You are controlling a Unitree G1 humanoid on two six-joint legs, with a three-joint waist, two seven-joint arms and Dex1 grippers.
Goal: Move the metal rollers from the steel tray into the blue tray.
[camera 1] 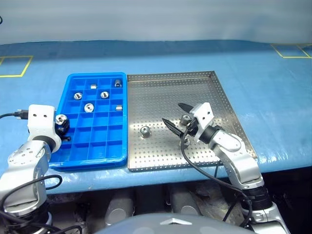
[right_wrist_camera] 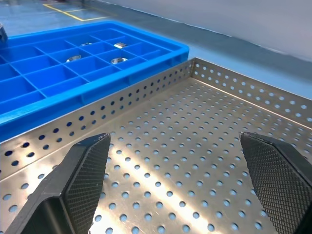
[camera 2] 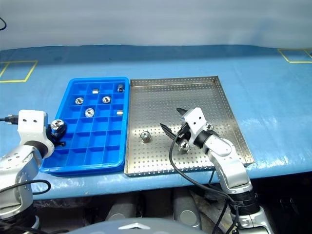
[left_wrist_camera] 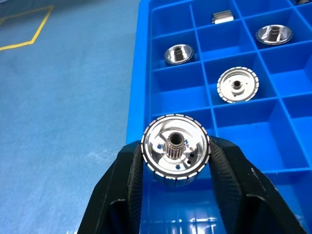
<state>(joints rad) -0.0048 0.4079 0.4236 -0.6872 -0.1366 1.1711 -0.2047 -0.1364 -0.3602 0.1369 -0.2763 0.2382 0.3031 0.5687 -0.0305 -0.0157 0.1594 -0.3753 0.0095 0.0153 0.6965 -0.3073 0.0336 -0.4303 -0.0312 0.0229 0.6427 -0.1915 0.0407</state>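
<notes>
Rollers are split between both trays: your left gripper (left_wrist_camera: 175,163) is clamped on one roller (left_wrist_camera: 175,156), gripped across its rim so the toothed hub faces out, hovering over the near left edge of the blue tray (camera 1: 73,158), likely lining up on a vacant cell. Several rollers already sit in far compartments. On the steel tray (camera 1: 161,85), three loose rollers wait; your right gripper (camera 1: 176,115) hangs above the floor, fingers spread wide and holding nothing, ready for a pick.
</notes>
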